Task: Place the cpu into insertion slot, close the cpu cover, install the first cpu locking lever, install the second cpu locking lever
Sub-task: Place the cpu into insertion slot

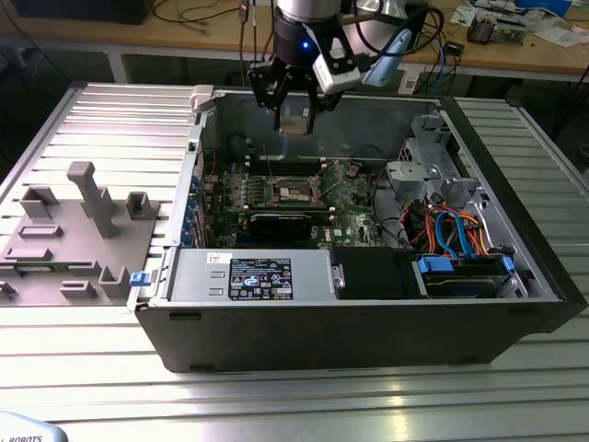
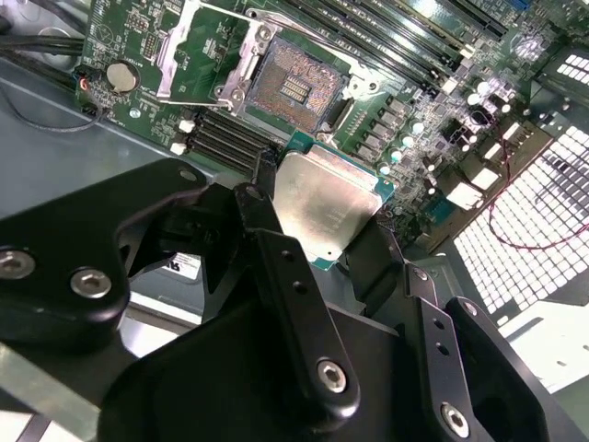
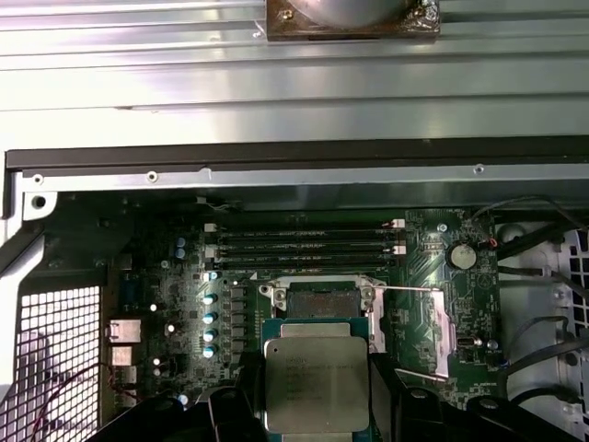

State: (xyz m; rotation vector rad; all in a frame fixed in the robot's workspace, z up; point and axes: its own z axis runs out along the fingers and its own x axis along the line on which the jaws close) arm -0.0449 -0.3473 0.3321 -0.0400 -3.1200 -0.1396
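**CPU gripped above the open insertion slot**

Your gripper is clamped on the CPU. Its black fingers press two opposite edges of the chip, and the other two edges stand free. The silvery face is turned toward the cameras in both wrist views.

In the exterior view, you see the chip hanging well above the motherboard, over the open top of the computer case. There is open air between chip and board.

The insertion slot lies on the board, uncovered, with its contact field exposed inside the metal rim. In the first wrist view, the chip's far edge overlaps the slot's near rim. Its edges run roughly parallel to the slot's edges.

The CPU cover is swung up off the slot and stands along one side of it, leaving the recess unobstructed from above. Long black memory slots run near another side of the slot, apart from its rim.
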